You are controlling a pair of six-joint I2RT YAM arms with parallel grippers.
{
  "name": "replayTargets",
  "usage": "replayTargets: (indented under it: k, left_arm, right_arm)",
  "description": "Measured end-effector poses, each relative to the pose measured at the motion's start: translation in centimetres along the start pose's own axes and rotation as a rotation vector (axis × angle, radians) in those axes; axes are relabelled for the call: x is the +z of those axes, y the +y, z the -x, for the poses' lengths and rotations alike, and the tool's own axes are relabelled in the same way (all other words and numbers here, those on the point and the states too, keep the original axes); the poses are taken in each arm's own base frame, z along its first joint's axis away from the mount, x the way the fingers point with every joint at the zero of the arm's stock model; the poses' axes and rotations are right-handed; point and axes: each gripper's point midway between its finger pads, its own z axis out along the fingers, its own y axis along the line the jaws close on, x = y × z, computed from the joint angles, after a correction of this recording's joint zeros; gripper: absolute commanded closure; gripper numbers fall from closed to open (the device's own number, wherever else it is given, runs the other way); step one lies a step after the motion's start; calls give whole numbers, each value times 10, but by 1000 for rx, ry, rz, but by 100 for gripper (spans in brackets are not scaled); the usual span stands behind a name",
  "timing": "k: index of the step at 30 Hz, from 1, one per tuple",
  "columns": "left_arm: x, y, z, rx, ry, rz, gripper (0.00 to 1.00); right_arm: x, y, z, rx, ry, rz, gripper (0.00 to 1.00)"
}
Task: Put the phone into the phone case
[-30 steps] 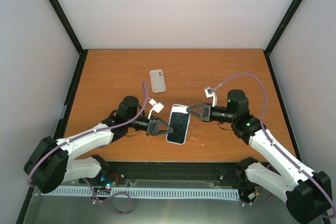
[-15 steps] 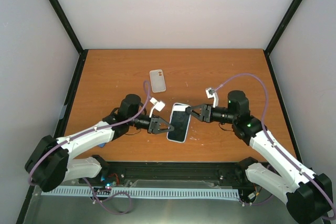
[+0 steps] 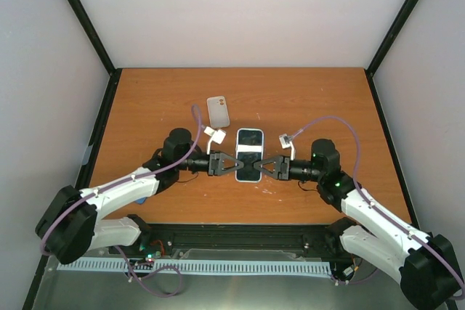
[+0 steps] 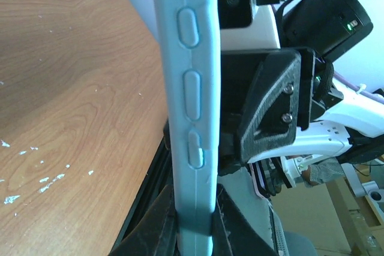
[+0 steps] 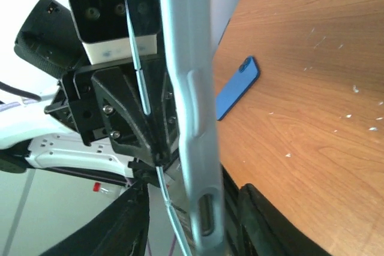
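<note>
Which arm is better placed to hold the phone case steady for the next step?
Left. The left end effector is shut on the phone case edge; the right end effector stands open around the opposite edge.

We log this as a lab robot cell: white panel walls (image 3: pixel 240 12), black corner struts (image 3: pixel 83 19), wooden table (image 3: pixel 320 99).

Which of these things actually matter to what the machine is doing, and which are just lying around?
Part of the job:
- phone
- pale blue phone case, which appears to be around the phone already

Just lying about:
- white case with orange dots
- darker blue case
</note>
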Motion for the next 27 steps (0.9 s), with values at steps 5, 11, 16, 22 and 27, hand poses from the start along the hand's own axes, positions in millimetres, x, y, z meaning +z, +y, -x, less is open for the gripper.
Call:
replayTargets:
  k: [5, 11, 16, 22, 27]
  left_arm:
    - [2, 1, 5, -9, -17, -5, 90]
    - [0, 5, 11, -22, -51, 26, 59]
    - [-12, 6, 27, 11, -139, 110, 48]
    - [-21, 1, 54, 62, -213, 193, 45]
    - [-21, 8, 62, 74, -217, 240, 64]
  right_arm:
    - [3, 2, -1, 7, -3, 18, 90]
    - [3, 10, -1, -29, 3, 55, 96]
    - [4, 7, -12, -1, 46, 57, 96]
    - [7, 14, -20, -13, 83, 84, 96]
    - [11, 16, -29, -11, 118, 96, 96]
